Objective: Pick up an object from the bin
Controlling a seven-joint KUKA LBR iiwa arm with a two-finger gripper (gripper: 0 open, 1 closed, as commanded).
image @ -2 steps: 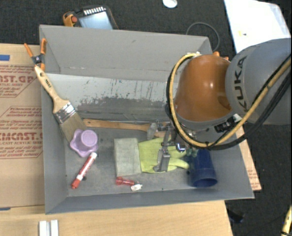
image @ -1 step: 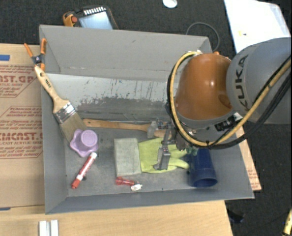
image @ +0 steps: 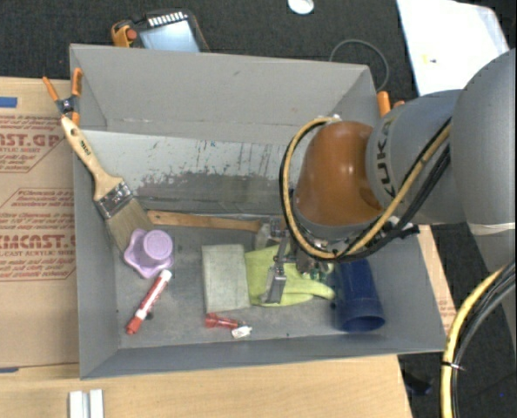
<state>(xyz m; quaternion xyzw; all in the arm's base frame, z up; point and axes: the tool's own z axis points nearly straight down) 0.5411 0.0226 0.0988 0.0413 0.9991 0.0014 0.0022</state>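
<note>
My gripper [image: 277, 286] is low in the bin's right half, its tip down on a crumpled yellow-green cloth [image: 260, 273]. A grey rectangular sponge block [image: 224, 278] lies right against the cloth's left side. To the right of the cloth, a dark blue cup [image: 358, 299] lies on its side, partly under the arm. A small red and white piece [image: 226, 325] rests on the floor in front of the sponge.
A paintbrush [image: 97, 174] leans against the left wall, above a purple cap-shaped thing [image: 149, 250] and a red marker [image: 149, 302]. A long wooden stick [image: 208, 222] lies along the back of the floor. The arm's orange cover and cables hang over the right side.
</note>
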